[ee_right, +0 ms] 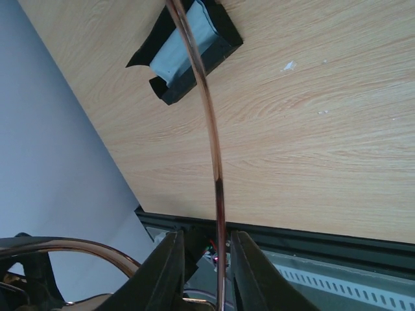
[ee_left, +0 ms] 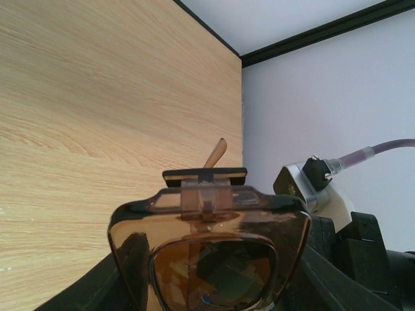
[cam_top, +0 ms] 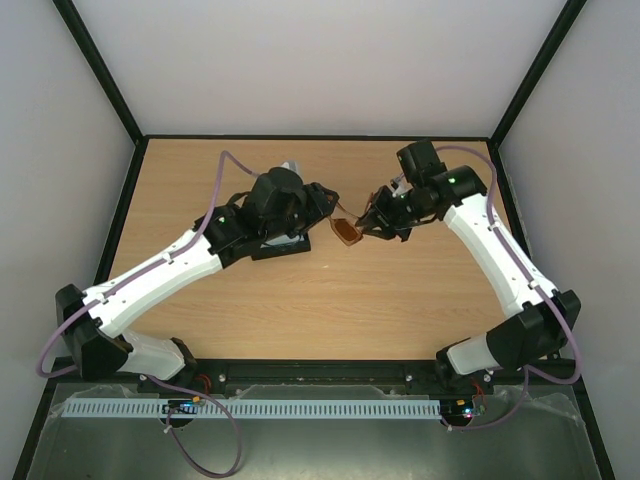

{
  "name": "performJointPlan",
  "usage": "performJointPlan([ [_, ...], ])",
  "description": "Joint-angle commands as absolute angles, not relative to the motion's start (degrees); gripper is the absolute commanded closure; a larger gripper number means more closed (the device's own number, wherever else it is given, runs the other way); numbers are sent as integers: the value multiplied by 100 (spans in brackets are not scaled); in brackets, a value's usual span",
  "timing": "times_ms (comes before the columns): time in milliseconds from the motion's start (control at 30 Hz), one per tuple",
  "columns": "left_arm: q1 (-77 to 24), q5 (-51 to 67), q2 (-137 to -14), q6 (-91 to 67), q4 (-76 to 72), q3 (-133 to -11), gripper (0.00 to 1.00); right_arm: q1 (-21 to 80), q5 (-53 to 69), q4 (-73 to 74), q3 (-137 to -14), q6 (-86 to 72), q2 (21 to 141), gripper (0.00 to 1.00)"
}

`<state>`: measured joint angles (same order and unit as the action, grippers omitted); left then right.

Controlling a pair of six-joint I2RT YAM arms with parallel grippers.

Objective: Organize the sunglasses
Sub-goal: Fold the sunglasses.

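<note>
Top external: sunglasses (cam_top: 347, 231) above mid desk (cam_top: 400, 310), bare wood toward the lower edge; the left end effector (cam_top: 327, 208) pinches their front. Right wrist alone shows the right end effector (ee_right: 206, 243) spread around a temple (ee_right: 217, 162).

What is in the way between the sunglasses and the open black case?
The light blue cloth lies inside the black case, and the left arm hangs over it. The sunglasses are up in the air beside it.

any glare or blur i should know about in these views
Top view: even light, soft shadows on the table, sunglasses sharp but small. Left wrist: amber lens fills the bottom, reflections in it, table grain sharp. Right wrist: temple sharp, no glare; case crisp.
</note>
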<state>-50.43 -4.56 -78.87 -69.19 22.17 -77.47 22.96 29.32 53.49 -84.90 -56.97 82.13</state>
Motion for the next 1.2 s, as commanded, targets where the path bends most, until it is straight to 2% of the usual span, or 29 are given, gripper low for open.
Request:
performJointPlan([
  [0, -4915, -240, -7899, -6636, 2548, -8026, 58, 2294, 2832, 6053, -8866, -5379, 8026, 75],
  [300, -4499, 608, -7647, -6258, 2868, -8055, 58, 2285, 2825, 6405, -9007, -5168, 7507, 50],
  [467, -4371, 1045, -7437, -6021, 3033, -7916, 58, 2285, 2595, 6761, -9541, -4991, 7483, 47],
  [600, -4349, 1435, -7284, -5872, 3072, -7874, 58, 2266, 2410, 6888, -9188, -4839, 7331, 48],
  [767, -4350, 2003, -7199, -5811, 2729, -7814, 58, 2241, 2380, 6550, -8562, -4840, 7332, 56],
  [800, -4351, 2066, -7192, -5825, 2680, -7818, 58, 2241, 2319, 6555, -8579, -4784, 7395, 62],
  [833, -4351, 2089, -7177, -5853, 2638, -7810, 57, 2241, 2234, 6594, -8638, -4719, 7480, 72],
  [933, -4350, 2195, -7181, -5898, 2526, -7795, 57, 2241, 2032, 6644, -8761, -4571, 7653, 86],
  [1067, -4408, 2284, -7272, -5920, 2424, -7773, 57, 2241, 2000, 6483, -8764, -4558, 7843, 94],
  [1167, -4442, 2309, -7339, -5957, 2323, -7769, 57, 2241, 2048, 6374, -8881, -4587, 7982, 95],
])
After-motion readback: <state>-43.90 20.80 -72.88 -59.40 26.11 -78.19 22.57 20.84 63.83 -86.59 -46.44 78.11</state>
